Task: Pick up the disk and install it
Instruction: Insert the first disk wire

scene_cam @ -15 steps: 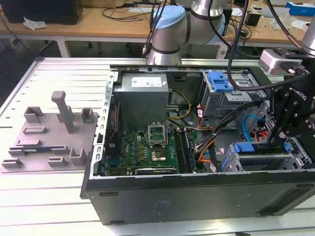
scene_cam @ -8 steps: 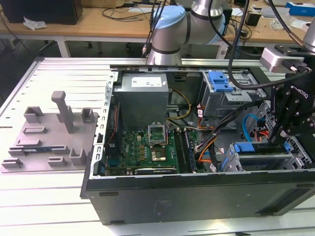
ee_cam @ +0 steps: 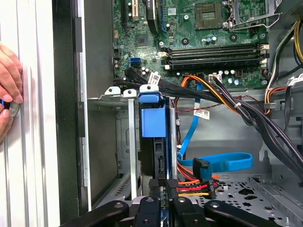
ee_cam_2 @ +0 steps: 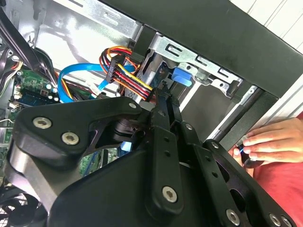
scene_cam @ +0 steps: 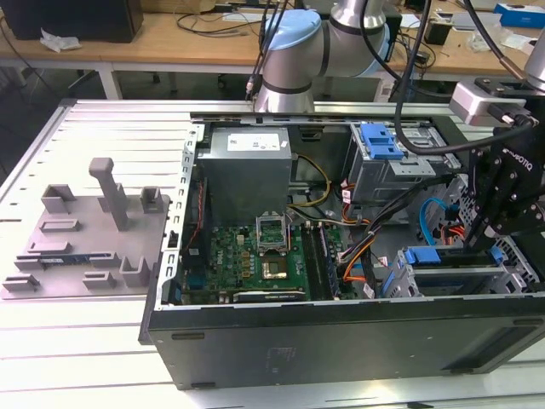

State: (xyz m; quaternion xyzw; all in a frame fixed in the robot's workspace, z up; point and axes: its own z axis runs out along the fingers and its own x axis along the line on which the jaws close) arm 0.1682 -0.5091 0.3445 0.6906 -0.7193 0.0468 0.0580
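The disk (ee_cam: pixel 153 120) stands on edge in the silver drive cage (ee_cam: pixel 111 97) at the case's front corner, its blue carrier bracket facing up. In the exterior view the disk (scene_cam: pixel 434 256) sits low at the right of the open case. My gripper (ee_cam: pixel 163 185) is at the disk's connector end with its black fingers (ee_cam: pixel 154 189) drawn close together, tips at or against that end. The second wrist view has the gripper (ee_cam_2: pixel 163 92) reaching toward the blue bracket of the disk (ee_cam_2: pixel 182 76). In the exterior view the gripper (scene_cam: pixel 492 249) hangs over the cage.
A person's hand (ee_cam: pixel 7 90) is over the table, clear of the case; the same hand (ee_cam_2: pixel 274 142) lies well away from the gripper. Blue and orange cables (ee_cam: pixel 213 163) lie beside the cage. The grey power-supply box (scene_cam: pixel 247 170), motherboard (scene_cam: pixel 255 256), upper blue-latched cage (scene_cam: pixel 381 141) and grey fixture (scene_cam: pixel 85 230) lie further left.
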